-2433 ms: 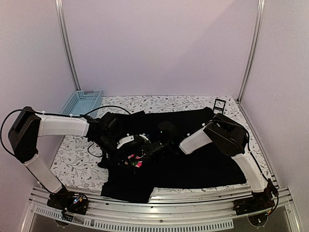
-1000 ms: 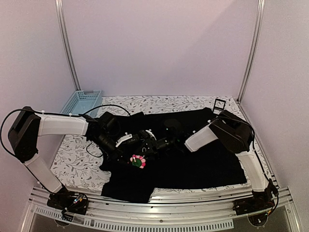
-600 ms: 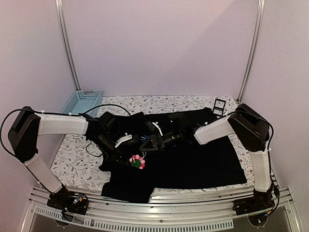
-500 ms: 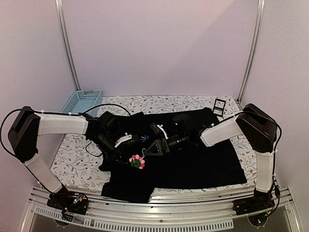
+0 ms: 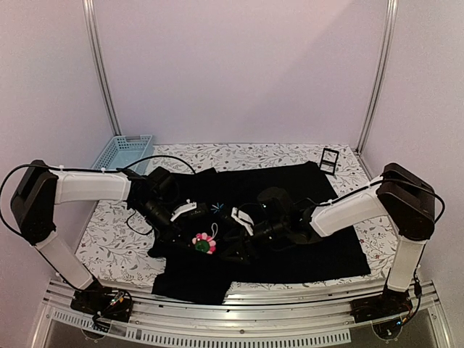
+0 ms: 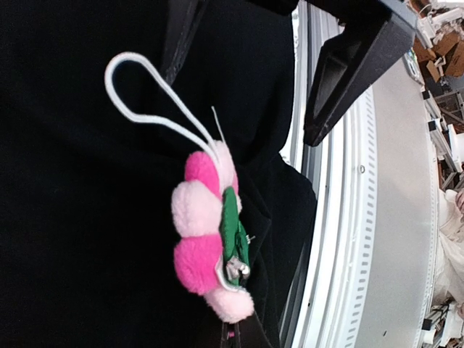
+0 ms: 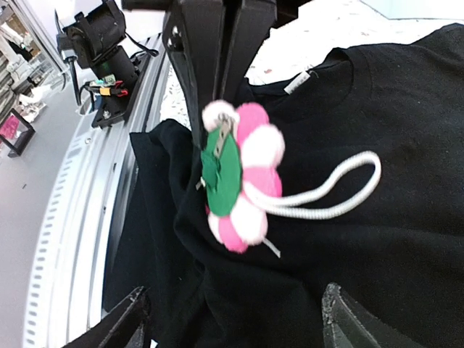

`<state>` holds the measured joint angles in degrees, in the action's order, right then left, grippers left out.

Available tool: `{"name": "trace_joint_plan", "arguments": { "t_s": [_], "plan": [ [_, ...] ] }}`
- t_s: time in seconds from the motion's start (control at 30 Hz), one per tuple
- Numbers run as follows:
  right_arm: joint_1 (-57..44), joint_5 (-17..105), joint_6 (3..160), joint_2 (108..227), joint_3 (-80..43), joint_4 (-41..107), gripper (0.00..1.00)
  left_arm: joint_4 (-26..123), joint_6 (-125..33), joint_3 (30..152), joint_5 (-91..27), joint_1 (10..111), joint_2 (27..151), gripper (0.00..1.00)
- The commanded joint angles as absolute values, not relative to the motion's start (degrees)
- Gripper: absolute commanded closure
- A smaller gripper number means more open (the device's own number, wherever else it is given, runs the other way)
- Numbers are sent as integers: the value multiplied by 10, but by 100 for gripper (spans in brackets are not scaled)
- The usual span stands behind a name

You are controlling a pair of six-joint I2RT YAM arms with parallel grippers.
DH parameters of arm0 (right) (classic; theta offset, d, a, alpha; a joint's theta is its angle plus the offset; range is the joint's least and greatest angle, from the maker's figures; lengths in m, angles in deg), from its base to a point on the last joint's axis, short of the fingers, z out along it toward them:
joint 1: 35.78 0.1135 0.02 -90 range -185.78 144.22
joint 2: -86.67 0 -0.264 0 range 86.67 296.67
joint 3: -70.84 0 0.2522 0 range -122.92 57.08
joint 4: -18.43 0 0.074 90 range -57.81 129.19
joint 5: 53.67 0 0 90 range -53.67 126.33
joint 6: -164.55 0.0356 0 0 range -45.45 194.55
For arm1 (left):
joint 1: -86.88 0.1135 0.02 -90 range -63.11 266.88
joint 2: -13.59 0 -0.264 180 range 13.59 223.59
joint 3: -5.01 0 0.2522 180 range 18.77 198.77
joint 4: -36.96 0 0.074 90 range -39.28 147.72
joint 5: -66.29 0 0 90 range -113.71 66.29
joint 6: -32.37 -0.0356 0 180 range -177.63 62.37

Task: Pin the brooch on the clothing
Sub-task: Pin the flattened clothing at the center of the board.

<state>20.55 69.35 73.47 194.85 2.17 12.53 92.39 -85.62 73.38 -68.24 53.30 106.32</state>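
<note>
The brooch [image 5: 204, 243], pink and pale petals around green felt with a white cord loop, is held above the black clothing [image 5: 304, 239]. Its green back and metal clasp show in the left wrist view [image 6: 233, 239]. My left gripper [image 5: 194, 226] is shut, its dark fingertips [image 7: 210, 87] meeting at the brooch's [image 7: 239, 174] rim where they grip it above the fabric. My right gripper [image 5: 245, 225] is open a short way to the right of the brooch, fingers [image 7: 134, 319] spread wide and empty over the clothing [image 7: 391, 109].
A light blue basket [image 5: 123, 154] stands at the back left and a small black stand [image 5: 330, 159] at the back right. The aluminium front rail [image 5: 239, 304] runs just beyond the shirt's near hem [image 6: 377, 217]. The right finger [image 6: 355, 65] hangs short of it.
My right gripper has opened, let go of the brooch and drawn back to the right. The brooch stays held above the fabric at my left fingertips; the left arm has barely moved.
</note>
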Motion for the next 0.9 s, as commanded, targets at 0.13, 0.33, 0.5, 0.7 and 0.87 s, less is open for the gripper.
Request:
{"name": "trace_joint_plan", "arguments": {
  "t_s": [0.13,0.33,0.5,0.7,0.87],
  "plan": [
    [257,606,643,1942,55,26,11,943,-841,732,-672,556,1043,100],
    [265,628,691,1997,23,-6,16,908,-833,710,-690,558,1040,100],
    [265,604,739,2011,47,-75,27,895,-826,707,-710,556,1046,100],
    [265,599,787,2029,40,-107,64,885,-812,704,-711,549,1047,100],
    [265,592,790,2042,47,-102,73,886,-808,706,-708,545,1051,100]
  ]
}}
